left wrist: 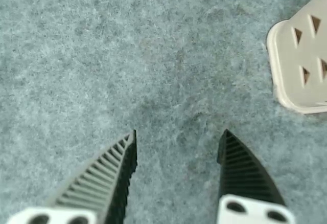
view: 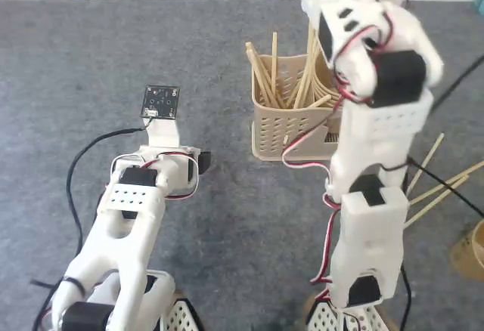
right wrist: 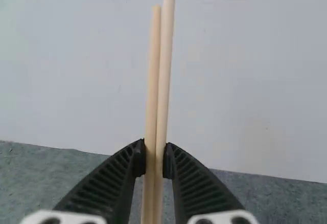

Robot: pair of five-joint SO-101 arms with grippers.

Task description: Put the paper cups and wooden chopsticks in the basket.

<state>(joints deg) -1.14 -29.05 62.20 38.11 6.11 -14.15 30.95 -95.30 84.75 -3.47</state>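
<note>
My right gripper is shut on two wooden chopsticks, which stand straight up between its fingers against a white wall. In the high view the right arm is raised over the beige slotted basket, which holds several chopsticks leaning in it. More loose chopsticks lie on the carpet to the right of that arm. A paper cup shows at the right edge. My left gripper is open just above bare grey carpet, with a corner of the basket a short way off.
The left arm rests low at the front left, its wrist camera board pointing toward the back of the table. Grey carpet covers the table. Red and black cables hang along the right arm.
</note>
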